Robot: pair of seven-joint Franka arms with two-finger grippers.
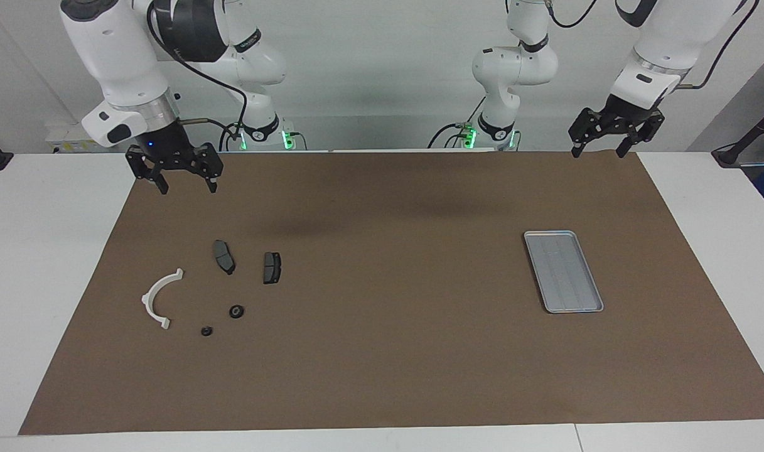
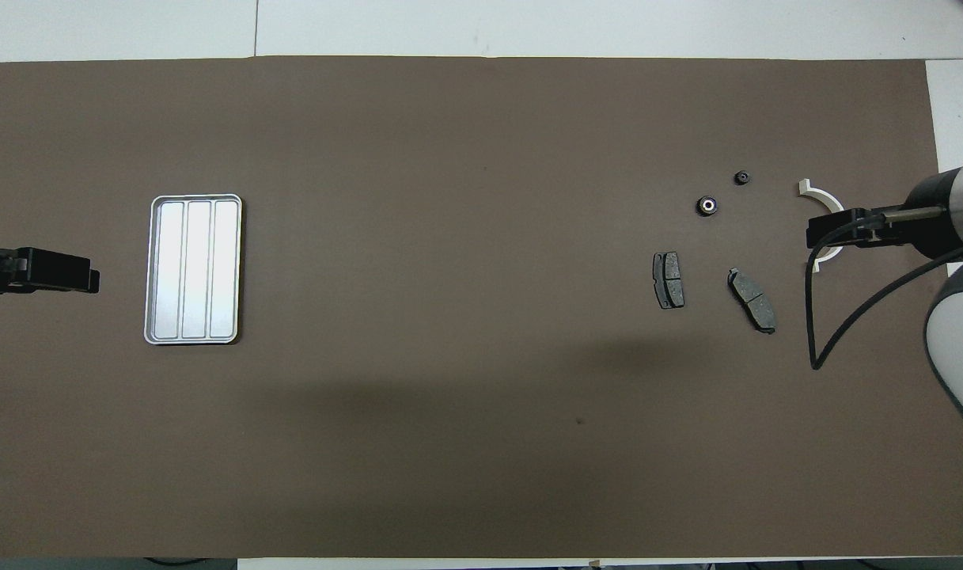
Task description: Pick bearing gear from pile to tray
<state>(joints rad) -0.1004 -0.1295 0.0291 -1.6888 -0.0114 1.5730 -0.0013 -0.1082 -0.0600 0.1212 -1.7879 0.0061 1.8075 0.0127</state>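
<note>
The pile lies on the brown mat [image 1: 382, 351] toward the right arm's end: a white half-ring bracket [image 1: 159, 298] [image 2: 820, 192], two dark grey pads [image 1: 223, 256] [image 1: 272, 267], and two small black round bearing gears [image 1: 236, 311] [image 1: 206, 331]. The overhead view shows one gear with a bright centre [image 2: 707, 206] and a smaller one [image 2: 741, 177]. The silver ribbed tray [image 1: 562, 271] [image 2: 194, 269] lies bare toward the left arm's end. My right gripper [image 1: 188, 187] [image 2: 815, 233] hangs open and holds nothing, over the mat's right side by the bracket. My left gripper [image 1: 598, 152] [image 2: 92, 279] hangs open over the mat's left end.
The mat covers most of the white table [image 1: 43, 251]. A black cable [image 2: 813, 317] loops down from the right wrist. In the overhead view the raised right gripper covers part of the bracket, but the facing view shows it well above the mat.
</note>
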